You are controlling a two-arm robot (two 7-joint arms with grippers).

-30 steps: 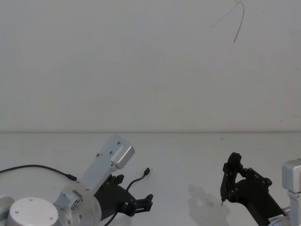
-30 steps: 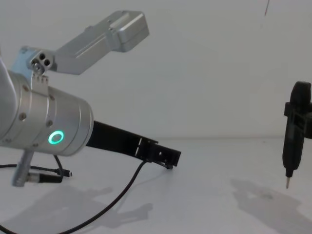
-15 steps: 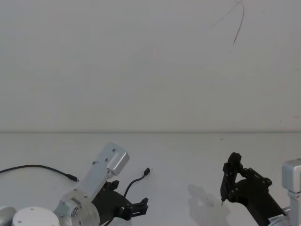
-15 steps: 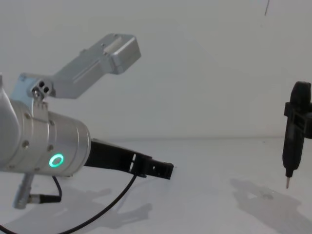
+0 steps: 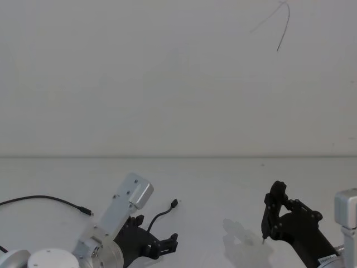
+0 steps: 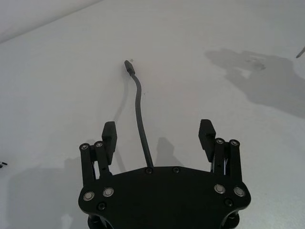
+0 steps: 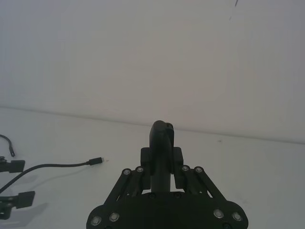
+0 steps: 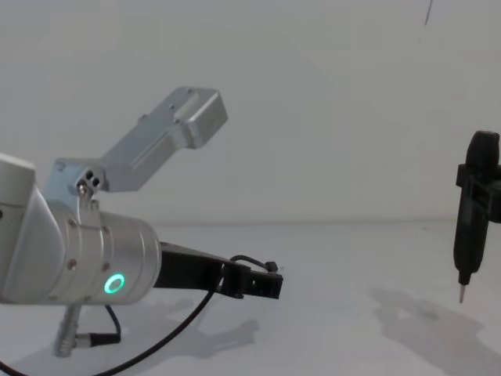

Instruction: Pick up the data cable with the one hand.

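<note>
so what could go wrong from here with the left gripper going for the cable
1. The data cable runs between the left gripper's open fingers but slightly nearer one finger; closing may push it aside before pinching it.
2. The cable is thin and flexible with a free plug end; a shallow grip could let it slip on lifting.
The right gripper, shut on a pen-shaped tool, sits apart at the right, so a clash looks unlikely.

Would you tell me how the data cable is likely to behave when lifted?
Probably floppy: the data cable lies in a curve, so its plug end may droop. Thin, it might slip from the left gripper straddling it unless pinched squarely. The right gripper holds a pen tool.
</note>
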